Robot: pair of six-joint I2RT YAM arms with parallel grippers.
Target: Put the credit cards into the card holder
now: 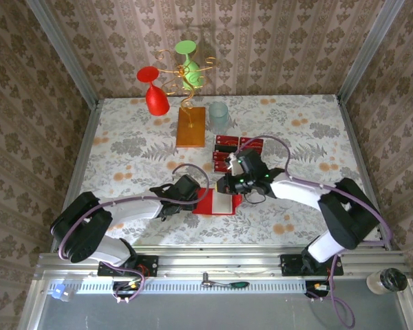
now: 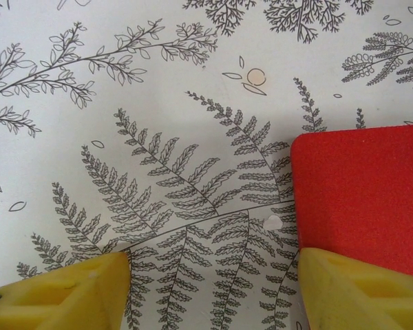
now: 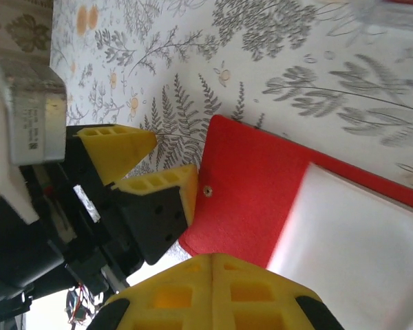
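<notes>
Across the fern-printed counter (image 1: pixel 124 144), the card holder (image 1: pixel 206 204) lies open near the front, pale inside up. The left hand (image 2: pixel 213 268), jaws spread, rests one finger on the holder's red flap beside the snap dot (image 3: pixel 208 190), likely pinning it flat. The right hand (image 3: pixel 213 271) hovers clenched above the pale pocket, no card visible in it. The credit cards (image 1: pixel 227 146) wait just behind.
</notes>
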